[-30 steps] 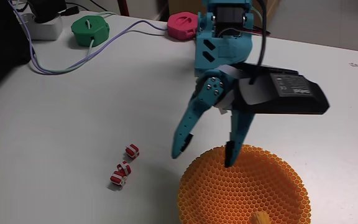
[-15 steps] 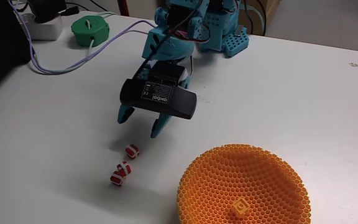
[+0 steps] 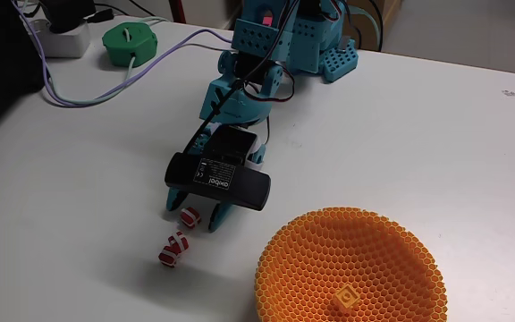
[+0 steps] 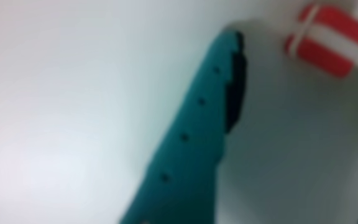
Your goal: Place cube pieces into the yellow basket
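In the fixed view my teal gripper (image 3: 196,213) is down at the table, open, its two fingers on either side of one red-and-white cube piece (image 3: 189,216). A small cluster of red-and-white cube pieces (image 3: 173,249) lies just below and left of it. The yellow basket (image 3: 311,241) sits at the lower right, with a yellow-orange cube piece (image 3: 345,296) inside on its floor. The blurred wrist view shows one teal finger (image 4: 197,137) and the red-and-white cube piece (image 4: 328,40) to its upper right, not gripped.
A green round disc (image 3: 130,43) and a white power adapter (image 3: 65,36) sit at the back left, with grey cables (image 3: 105,85) trailing across the table toward the arm's base (image 3: 293,36). The black wrist camera (image 3: 218,181) hides part of the gripper.
The gripper swung from above the basket to the left and dropped down around the single red cube piece. The yellow-orange cube piece now lies in the basket.
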Robot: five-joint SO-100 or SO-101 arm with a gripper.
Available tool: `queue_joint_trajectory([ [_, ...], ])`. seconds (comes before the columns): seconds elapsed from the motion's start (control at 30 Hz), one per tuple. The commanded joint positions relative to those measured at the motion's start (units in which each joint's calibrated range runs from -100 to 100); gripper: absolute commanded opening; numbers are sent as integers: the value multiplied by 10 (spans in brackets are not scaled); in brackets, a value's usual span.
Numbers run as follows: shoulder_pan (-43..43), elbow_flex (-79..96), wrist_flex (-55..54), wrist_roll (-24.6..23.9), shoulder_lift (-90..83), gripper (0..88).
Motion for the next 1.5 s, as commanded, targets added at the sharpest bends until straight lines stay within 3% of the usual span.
queue_joint_trajectory([
  [0.0, 7, -44, -21, 0, 17, 275],
  [0.17, 7, -42, -7, 11, 15, 0],
  [0.37, 3, -50, 74, 71, -88, 0],
  [0.5, -45, -159, 181, 110, -170, 0],
  [0.6, -123, -286, 290, 112, -176, 0],
  [0.83, -261, -338, 286, 65, -98, 0],
  [0.87, -266, -338, 284, 63, -89, 4],
  [1.0, -283, -341, 290, 85, -67, 291],
  [1.07, -284, -343, 314, 96, -66, 345],
  [1.3, -236, -407, 413, 109, -93, 387],
  [1.47, -117, -404, 468, 121, -160, 364],
])
